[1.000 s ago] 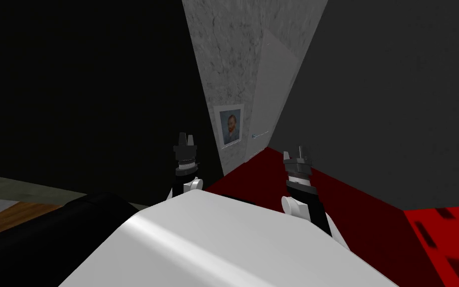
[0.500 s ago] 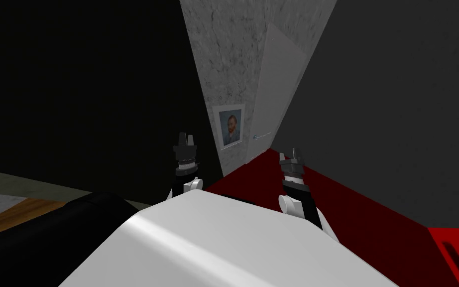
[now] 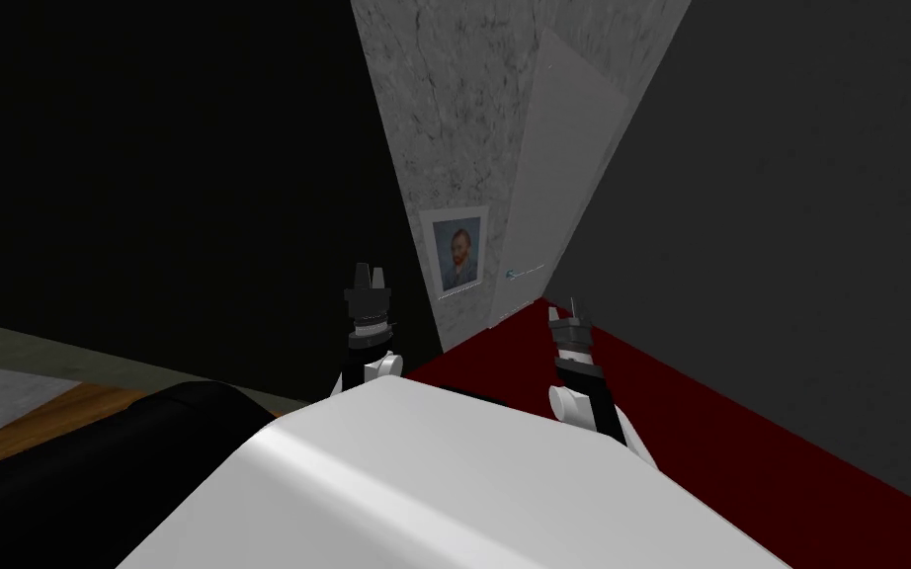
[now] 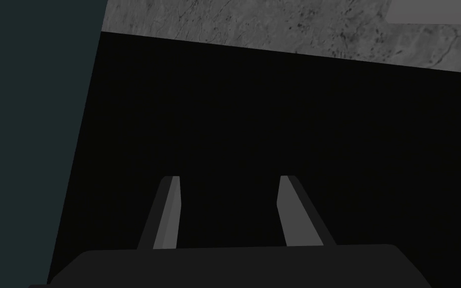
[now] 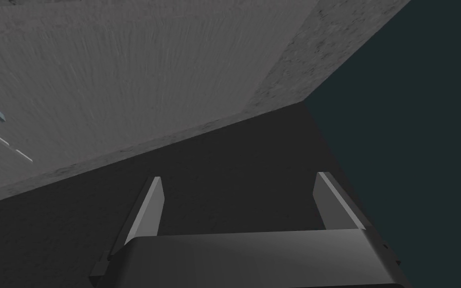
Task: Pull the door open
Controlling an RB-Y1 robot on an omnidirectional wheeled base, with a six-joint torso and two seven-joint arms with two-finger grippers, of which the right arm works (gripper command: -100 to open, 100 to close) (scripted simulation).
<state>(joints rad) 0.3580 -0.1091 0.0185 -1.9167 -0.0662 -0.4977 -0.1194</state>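
ahead, small faint door handle (image 3: 523, 270)

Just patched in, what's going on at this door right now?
The robot faces a light grey door next to a framed portrait on the wall. The right gripper is raised toward the door handle with its fingers open, short of it and not touching. The left gripper is held up, open and empty.

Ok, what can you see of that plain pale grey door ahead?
The pale grey door is a tall flat panel at the far end of the red floor, between a marbled grey wall and a dark grey wall. A slim bluish lever handle sits on its marbled-wall side. It looks shut. Nothing touches it; the open right gripper hangs short of it.
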